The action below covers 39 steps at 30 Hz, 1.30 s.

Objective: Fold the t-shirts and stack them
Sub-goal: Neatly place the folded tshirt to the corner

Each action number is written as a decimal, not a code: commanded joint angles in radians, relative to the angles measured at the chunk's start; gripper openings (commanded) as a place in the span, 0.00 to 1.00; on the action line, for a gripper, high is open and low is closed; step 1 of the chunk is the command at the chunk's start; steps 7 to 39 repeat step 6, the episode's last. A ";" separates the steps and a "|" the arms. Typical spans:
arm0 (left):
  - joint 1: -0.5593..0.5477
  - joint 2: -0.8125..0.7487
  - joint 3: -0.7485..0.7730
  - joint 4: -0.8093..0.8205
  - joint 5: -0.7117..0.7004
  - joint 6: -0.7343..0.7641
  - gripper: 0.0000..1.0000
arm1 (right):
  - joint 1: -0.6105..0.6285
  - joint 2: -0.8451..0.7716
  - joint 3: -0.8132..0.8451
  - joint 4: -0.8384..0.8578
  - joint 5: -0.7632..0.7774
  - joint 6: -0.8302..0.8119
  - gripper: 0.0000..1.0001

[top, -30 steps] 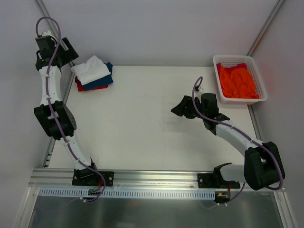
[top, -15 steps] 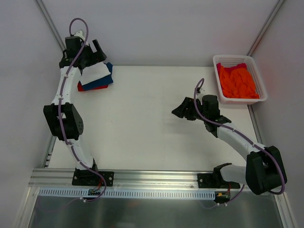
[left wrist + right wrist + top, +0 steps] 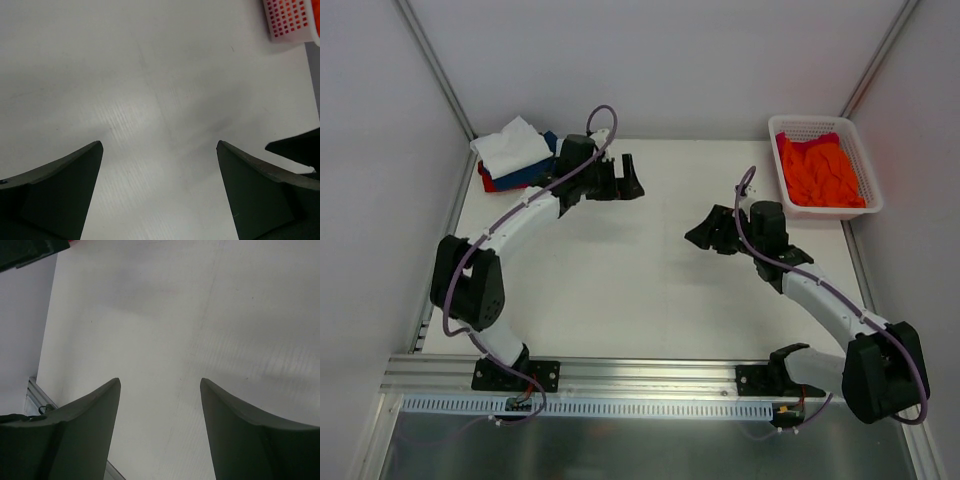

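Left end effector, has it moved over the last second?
Yes. The left end effector swung from the left side of the shirt stack across to its right side.

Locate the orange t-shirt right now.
Top view: the orange t-shirt lies bunched inside the white basket at the table's far right corner, beyond the right claw.

Bare table (image 3: 620,285) between left gripper (image 3: 632,178) and right gripper (image 3: 701,231): wide passage. Folded shirt stack (image 3: 515,153) occupies far-left corner. Basket (image 3: 810,122) holding orange shirt (image 3: 820,170) occupies far-right corner.
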 commanded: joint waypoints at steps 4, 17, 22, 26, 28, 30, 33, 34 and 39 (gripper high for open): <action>-0.070 -0.230 -0.158 0.137 -0.020 -0.043 0.99 | -0.006 -0.055 0.036 -0.059 0.069 -0.017 0.66; -0.082 -0.263 -0.207 0.142 -0.024 -0.040 0.99 | -0.007 -0.069 0.037 -0.081 0.090 -0.017 0.66; -0.082 -0.263 -0.207 0.142 -0.024 -0.040 0.99 | -0.007 -0.069 0.037 -0.081 0.090 -0.017 0.66; -0.082 -0.263 -0.207 0.142 -0.024 -0.040 0.99 | -0.007 -0.069 0.037 -0.081 0.090 -0.017 0.66; -0.082 -0.263 -0.207 0.142 -0.024 -0.040 0.99 | -0.007 -0.069 0.037 -0.081 0.090 -0.017 0.66; -0.082 -0.263 -0.207 0.142 -0.024 -0.040 0.99 | -0.007 -0.069 0.037 -0.081 0.090 -0.017 0.66; -0.082 -0.263 -0.207 0.142 -0.024 -0.040 0.99 | -0.007 -0.069 0.037 -0.081 0.090 -0.017 0.66; -0.082 -0.263 -0.207 0.142 -0.024 -0.040 0.99 | -0.007 -0.069 0.037 -0.081 0.090 -0.017 0.66; -0.082 -0.263 -0.207 0.142 -0.024 -0.040 0.99 | -0.007 -0.069 0.037 -0.081 0.090 -0.017 0.66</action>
